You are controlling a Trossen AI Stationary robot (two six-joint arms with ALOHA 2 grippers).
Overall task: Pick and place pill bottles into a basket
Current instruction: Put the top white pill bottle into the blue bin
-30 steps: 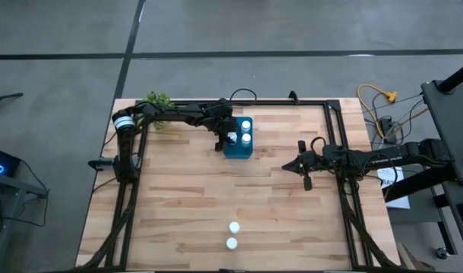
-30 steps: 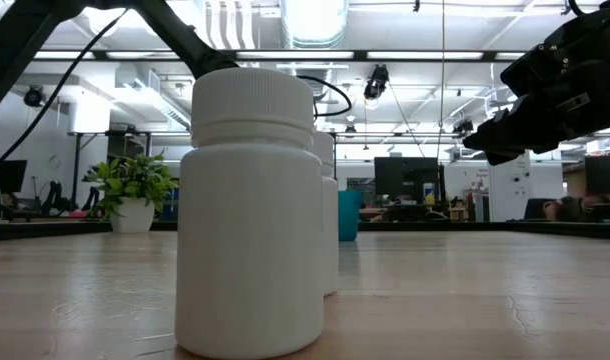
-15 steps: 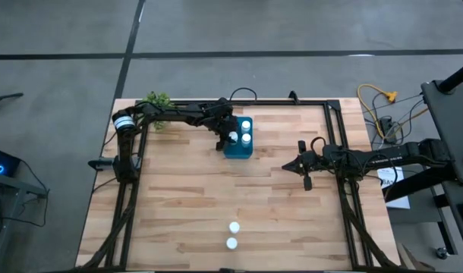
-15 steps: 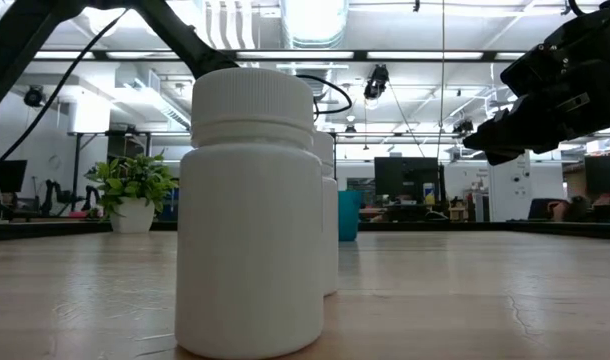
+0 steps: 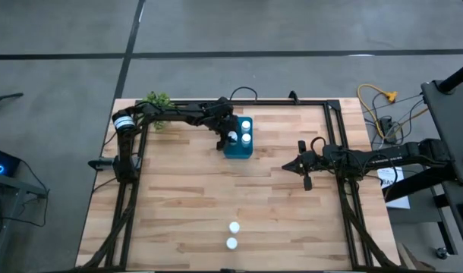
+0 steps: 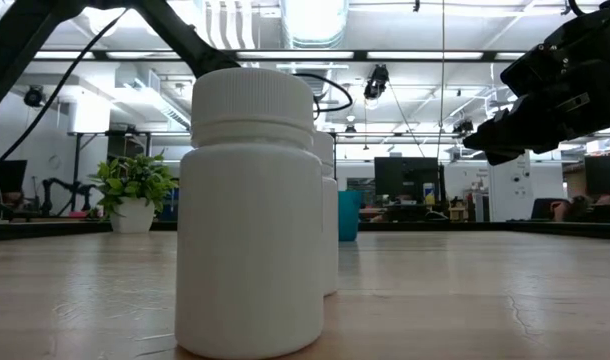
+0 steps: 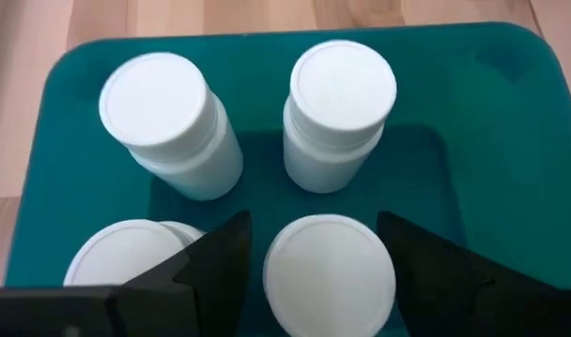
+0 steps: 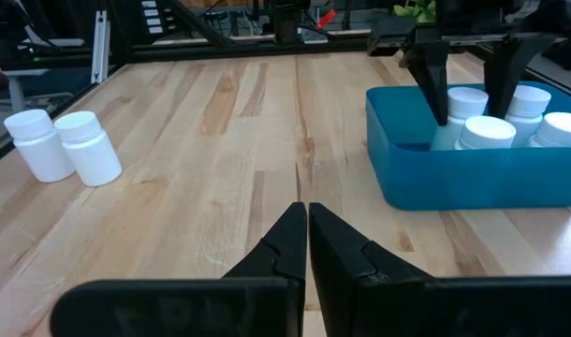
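My left hand over the basket, fingers parted around a pill bottle standing inside. Best to lift straight, clear of neighbours. My right hand closed, waiting mid-counter.

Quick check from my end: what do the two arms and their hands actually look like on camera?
Both arms are dark, slim and jointed. The left arm has a pale ring near its base and a black cable looping above it. The right arm is all dark. The left hand and the right hand each have two flat black fingers tapering to wedges.
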